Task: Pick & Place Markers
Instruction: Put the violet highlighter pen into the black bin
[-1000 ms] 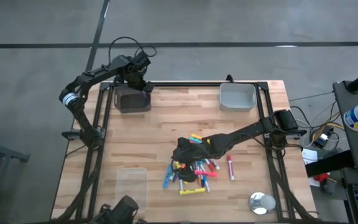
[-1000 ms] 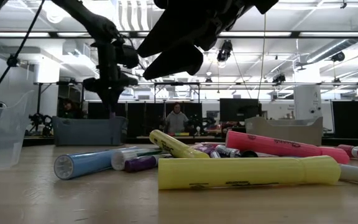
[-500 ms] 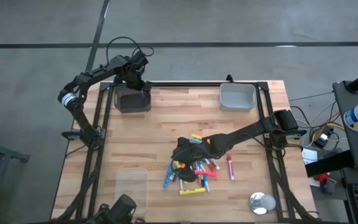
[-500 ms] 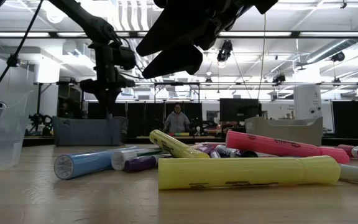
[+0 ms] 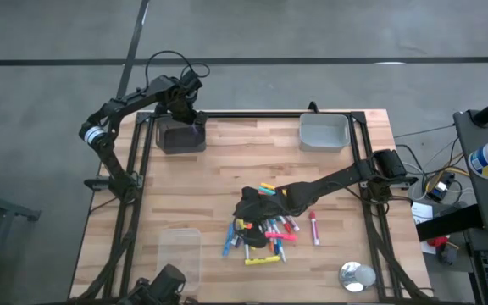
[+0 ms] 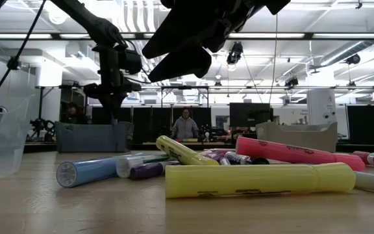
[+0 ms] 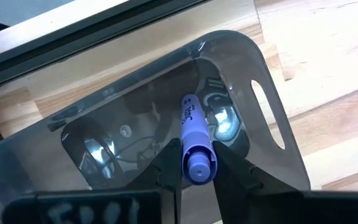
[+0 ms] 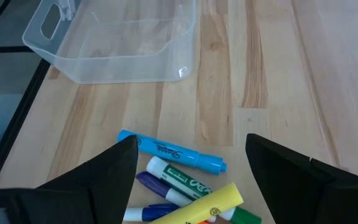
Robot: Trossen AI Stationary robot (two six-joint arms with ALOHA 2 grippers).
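From above, the left gripper hangs over the dark translucent plastic bin at the table's far left, while the right gripper sits over the pile of mixed-colour capped markers near centre. Level with the table, the long yellow highlighter lies nearest. The left wrist camera shows the fingers clamped on a purple capped marker above the bin. The right wrist camera shows wide-spread, empty fingers above a blue marker, with a clear plastic bin beyond.

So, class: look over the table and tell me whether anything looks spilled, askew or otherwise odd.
The markers lie in a loose, criss-crossed heap near the table's middle, with one red marker apart to the right. Otherwise nothing odd: the left end effector holds a purple marker over the dark bin.
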